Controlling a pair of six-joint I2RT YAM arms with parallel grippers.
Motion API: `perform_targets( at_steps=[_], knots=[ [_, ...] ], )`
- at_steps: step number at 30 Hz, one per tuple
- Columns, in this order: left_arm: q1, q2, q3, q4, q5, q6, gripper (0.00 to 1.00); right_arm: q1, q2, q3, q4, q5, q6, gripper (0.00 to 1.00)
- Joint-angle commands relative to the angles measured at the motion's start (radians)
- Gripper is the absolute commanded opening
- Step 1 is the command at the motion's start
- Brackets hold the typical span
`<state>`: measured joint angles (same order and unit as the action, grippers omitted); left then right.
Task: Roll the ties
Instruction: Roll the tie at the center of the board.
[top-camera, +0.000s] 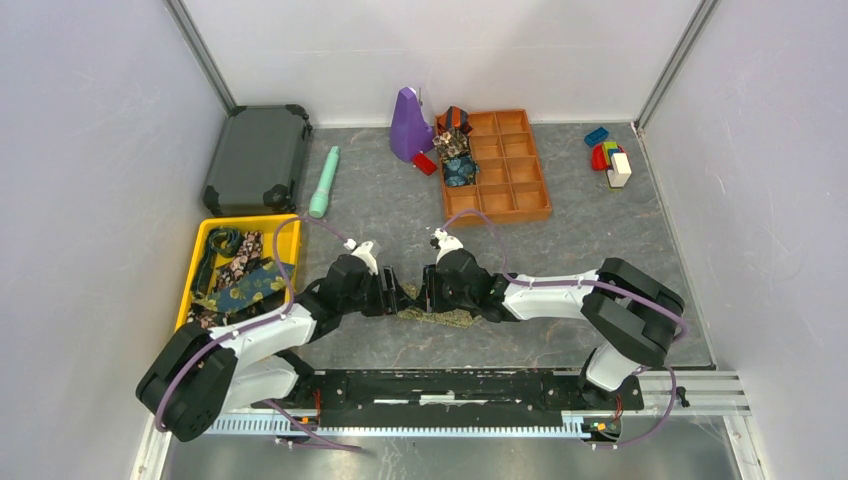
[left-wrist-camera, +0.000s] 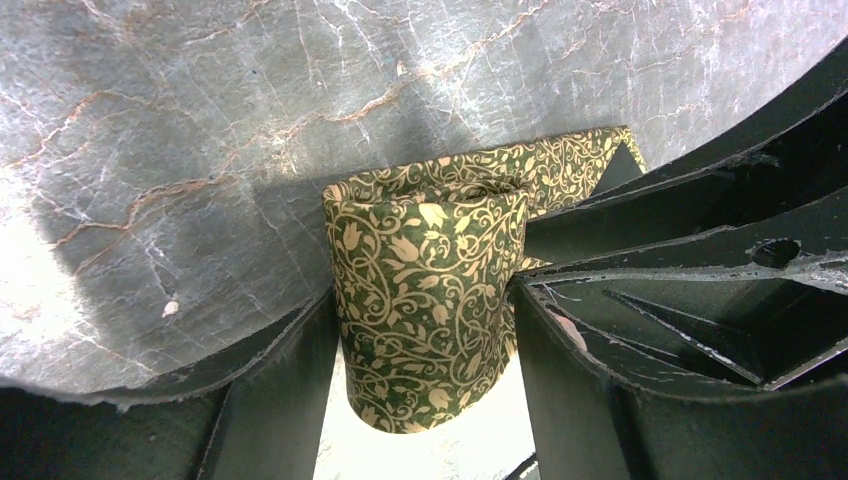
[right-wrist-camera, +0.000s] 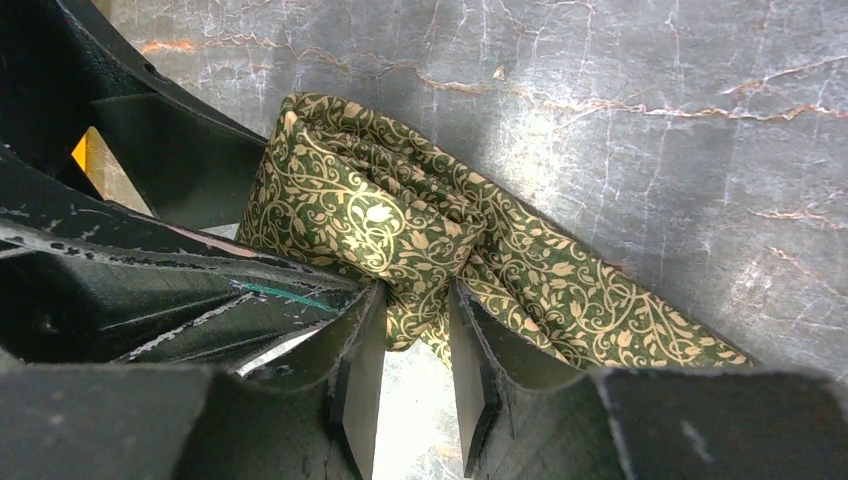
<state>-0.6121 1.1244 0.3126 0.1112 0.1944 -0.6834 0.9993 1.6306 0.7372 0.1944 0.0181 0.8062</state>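
Observation:
An olive-gold tie (top-camera: 442, 318) with a vine pattern lies on the table between my two grippers, partly rolled. In the left wrist view its rolled coil (left-wrist-camera: 425, 300) sits between my left gripper's (left-wrist-camera: 425, 390) jaws, which press it on both sides. In the right wrist view my right gripper (right-wrist-camera: 415, 350) pinches a bunched fold of the same tie (right-wrist-camera: 400, 235), and the flat strip runs off to the lower right. From above, the left gripper (top-camera: 398, 296) and right gripper (top-camera: 428, 294) meet tip to tip over the tie. More ties (top-camera: 240, 272) lie in a yellow bin.
The yellow bin (top-camera: 200, 250) is at the left. An orange compartment tray (top-camera: 512, 170) at the back holds rolled ties (top-camera: 456, 152). A purple object (top-camera: 408, 125), teal cylinder (top-camera: 324, 182), dark case (top-camera: 257, 158) and toy blocks (top-camera: 610, 160) stand at the back.

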Motion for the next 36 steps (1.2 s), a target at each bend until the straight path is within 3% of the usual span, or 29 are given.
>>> perform_targets(
  at_steps=[1, 9, 19, 28, 36],
  knots=[
    [0.005, 0.010, -0.007, 0.056, 0.017, 0.048, 0.71, -0.005, 0.016, -0.015, 0.009, 0.002, -0.015, 0.35],
    [0.006, 0.011, -0.022, 0.079, 0.008, 0.038, 0.62, -0.009, 0.021, -0.016, 0.013, -0.001, -0.015, 0.34],
    [0.006, 0.014, -0.023, 0.077, -0.020, 0.022, 0.40, -0.013, 0.013, 0.019, 0.004, -0.015, -0.023, 0.34],
    [0.003, -0.060, 0.034, -0.102, -0.115, 0.033, 0.35, -0.013, -0.031, 0.087, -0.035, -0.046, -0.046, 0.41],
    [-0.013, -0.138, 0.092, -0.280, -0.215, 0.043, 0.35, -0.012, 0.002, 0.082, 0.020, -0.088, -0.019, 0.37]
  ],
)
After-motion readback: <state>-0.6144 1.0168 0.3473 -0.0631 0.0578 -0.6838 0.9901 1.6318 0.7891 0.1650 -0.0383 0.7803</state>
